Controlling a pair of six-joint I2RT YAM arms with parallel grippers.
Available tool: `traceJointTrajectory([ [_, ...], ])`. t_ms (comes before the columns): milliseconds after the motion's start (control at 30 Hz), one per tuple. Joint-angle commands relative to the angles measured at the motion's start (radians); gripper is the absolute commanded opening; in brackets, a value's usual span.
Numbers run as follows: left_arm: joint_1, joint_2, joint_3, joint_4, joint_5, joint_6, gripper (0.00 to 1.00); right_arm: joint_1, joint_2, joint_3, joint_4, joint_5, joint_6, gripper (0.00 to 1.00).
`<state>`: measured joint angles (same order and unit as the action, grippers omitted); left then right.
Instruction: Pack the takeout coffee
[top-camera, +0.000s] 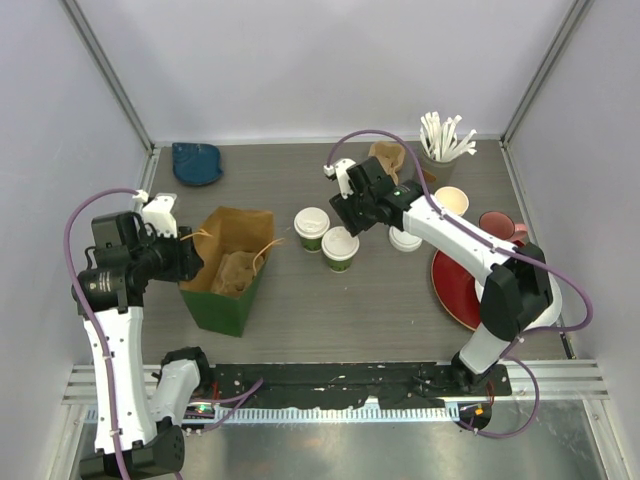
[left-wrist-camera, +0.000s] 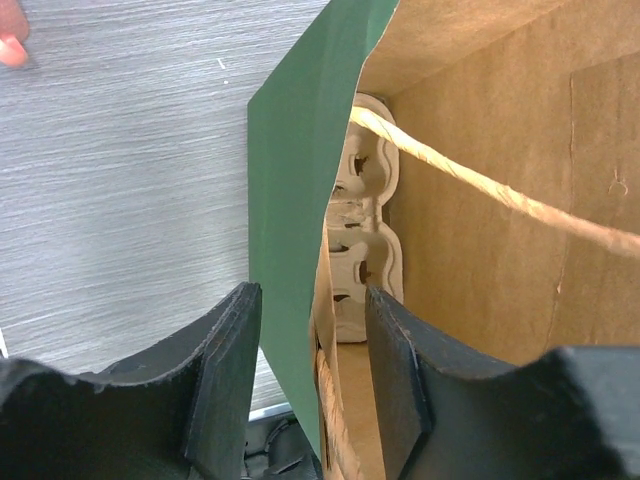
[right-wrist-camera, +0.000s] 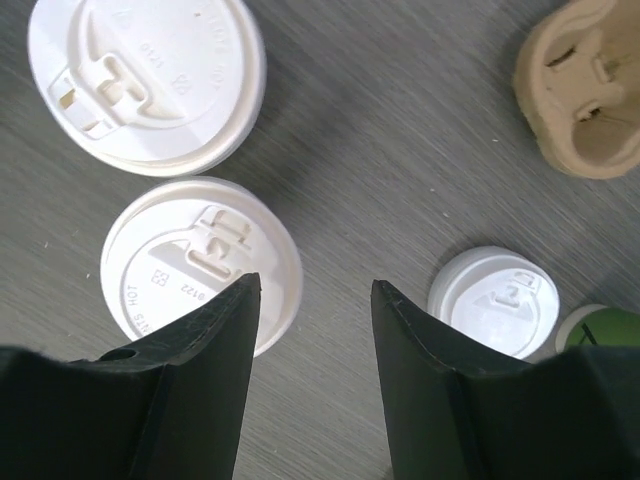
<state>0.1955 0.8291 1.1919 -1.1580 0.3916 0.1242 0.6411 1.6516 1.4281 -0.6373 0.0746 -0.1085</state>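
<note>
The right pincer (right-wrist-camera: 312, 285) hangs released and empty over the surface (right-wrist-camera: 400, 180). The nearer lidded cup (right-wrist-camera: 200, 265) stands upright just beside its left finger, the other cup (right-wrist-camera: 145, 85) beyond. The left pincer (left-wrist-camera: 310, 295) straddles the bag wall (left-wrist-camera: 290, 200), possibly clenched; I cannot tell.

two lidded green cups stand on the tabletop (top-camera: 380, 310): the left cup (top-camera: 312, 228) and the right cup (top-camera: 340, 248). one green paper bag (top-camera: 222, 305). two pulp cup carriers: the bagged carrier (top-camera: 237, 272) inside the bag and the loose carrier (top-camera: 388, 155) on the tabletop. one stack of loose white lids (top-camera: 405, 238); how many lids it holds cannot be told. one lidless cup stack (top-camera: 451, 200), its number of cups unclear. one pink mug (top-camera: 497, 225). one red plate (top-camera: 450, 290). one blue object (top-camera: 197, 162). one holder (top-camera: 437, 168) of white sticks (top-camera: 445, 135), too bunched to count. two robot arms: the left arm (top-camera: 110, 330) and the right arm (top-camera: 470, 240).
</note>
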Motion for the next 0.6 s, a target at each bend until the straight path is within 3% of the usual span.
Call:
traceJointTrajectory([
  [0,-0.002,-0.002,0.006,0.018,0.013,0.022,0.48,0.002,0.014,0.032,0.013,-0.128,-0.065,0.53],
  [333,-0.002,0.005,0.000,0.021,0.026,0.025,0.28,0.003,0.057,0.026,0.013,-0.141,-0.106,0.55],
  [567,-0.004,0.001,-0.005,0.018,0.044,0.031,0.22,0.002,0.086,0.044,0.042,-0.151,-0.132,0.56],
])
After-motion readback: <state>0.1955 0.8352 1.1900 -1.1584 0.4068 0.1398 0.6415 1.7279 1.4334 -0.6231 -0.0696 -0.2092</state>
